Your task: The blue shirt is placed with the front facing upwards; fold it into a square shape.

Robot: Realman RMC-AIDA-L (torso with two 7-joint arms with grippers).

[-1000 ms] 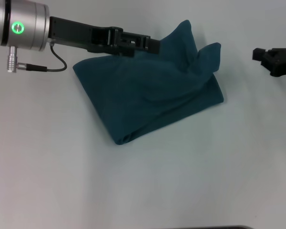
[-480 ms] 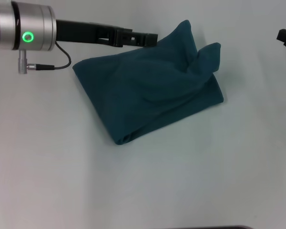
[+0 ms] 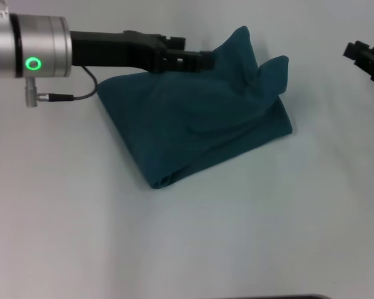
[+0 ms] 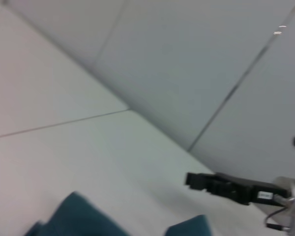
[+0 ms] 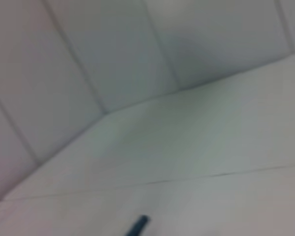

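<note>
Folding looks nearly finished: the blue shirt [image 3: 196, 118] lies on the pale table [image 3: 193, 243] as a compact, roughly four-sided bundle, but two peaks of cloth stand up rumpled at its far edge, so the shape is not yet a clean square. The left gripper [image 3: 199, 60] reaches in over the shirt's far edge, its tip right beside the taller peak; its fingers are spread wide, not pinching cloth, though the dark tip merges with the fabric behind it. The right gripper [image 3: 366, 57] sits well off to the other side of that peak, clear of the shirt and cut off by the frame edge, and its finger state is unreadable, though it is holding nothing.

My judgement is that the next move calls for flattening or tucking those raised peaks just ahead of the left gripper's tip.

No chest lettering or neck label shows. The left wrist view catches only two teal tips of cloth and the far gripper; the right wrist view shows little beyond bare table and wall.
</note>
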